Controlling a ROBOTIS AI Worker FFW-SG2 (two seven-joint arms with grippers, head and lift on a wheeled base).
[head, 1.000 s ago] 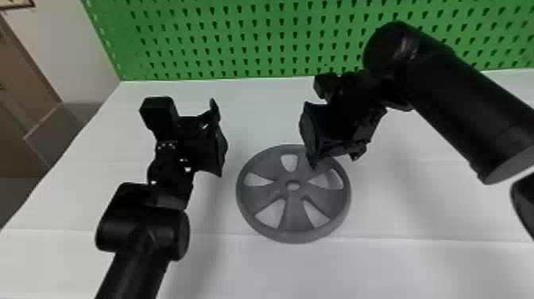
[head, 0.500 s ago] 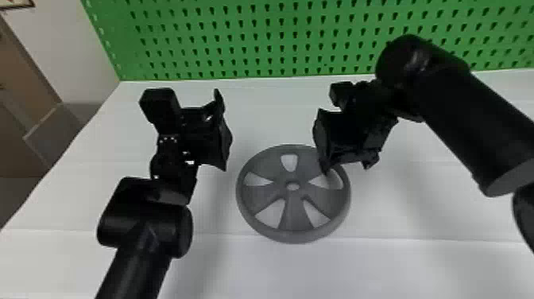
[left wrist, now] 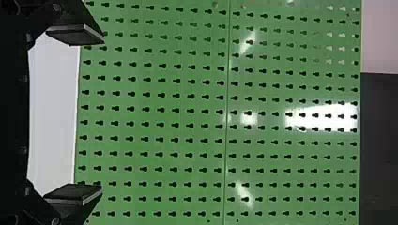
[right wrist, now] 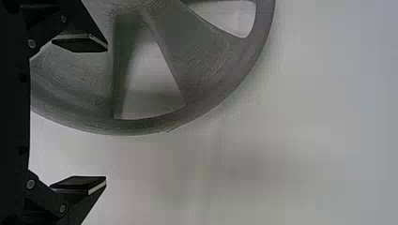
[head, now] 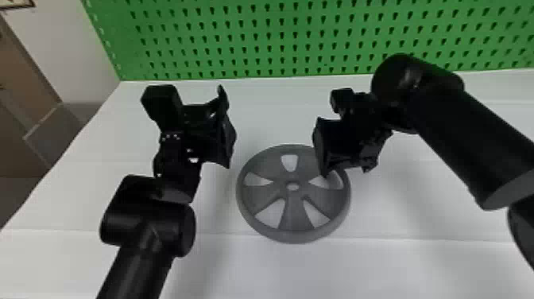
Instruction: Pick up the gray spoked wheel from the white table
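Note:
The gray spoked wheel (head: 293,214) lies flat on the white table (head: 302,270), near the middle of the head view. My left gripper (head: 227,131) is to the left of the wheel, apart from it. In the left wrist view my left gripper (left wrist: 102,116) stands open with nothing between its fingers. Over the wheel's right back edge is my right gripper (head: 322,149), hiding part of the rim. In the right wrist view the right gripper (right wrist: 107,113) is open, one finger in front of the wheel (right wrist: 206,70) and the other past its rim; contact cannot be told.
A green pegboard (head: 278,39) stands along the table's back edge. At the far left, beyond the table's edge, are a pale wall (head: 75,47) and a brown panel (head: 24,71). The right forearm (head: 476,147) reaches across the table's right side.
The right gripper has moved right and slightly nearer the front, uncovering more of the wheel's back. My left gripper has shifted slightly right and back. The wheel has stayed put.

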